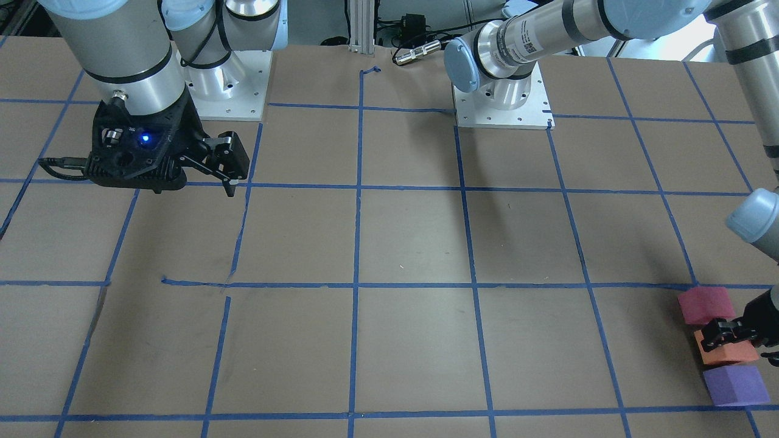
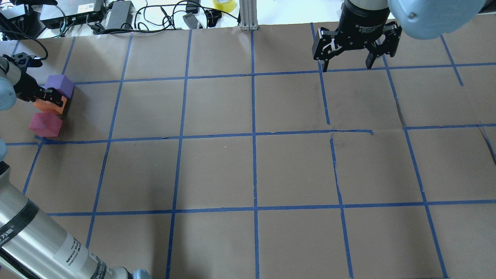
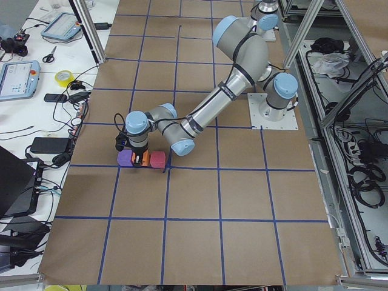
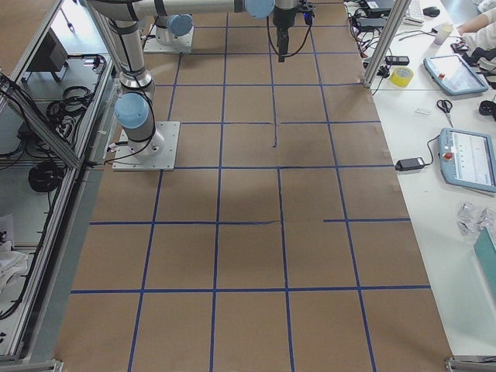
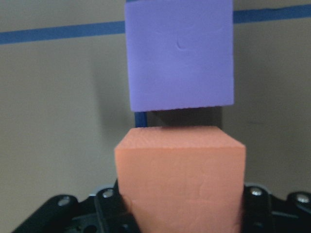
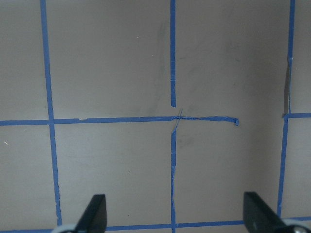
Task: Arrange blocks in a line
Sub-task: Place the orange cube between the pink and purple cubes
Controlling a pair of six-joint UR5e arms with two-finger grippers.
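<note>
Three foam blocks stand in a row at the far left of the table: purple [image 2: 60,85], orange [image 2: 54,109] and pinkish-red [image 2: 45,124]. My left gripper [image 2: 47,101] is shut on the orange block, which sits between the other two. In the left wrist view the orange block [image 5: 180,174] fills the space between the fingers, with the purple block [image 5: 180,53] just beyond it across a small gap. The front view shows the pinkish-red block [image 1: 706,304], the orange block [image 1: 727,356] and the purple block [image 1: 735,385]. My right gripper [image 2: 346,66] is open and empty above the far right of the table.
Blue tape lines [image 2: 254,133] form a grid on the brown table. The two arm bases [image 1: 502,103] [image 1: 225,91] stand at the robot's edge. Cables, power bricks and a yellow tape roll [image 2: 224,4] lie beyond the far edge.
</note>
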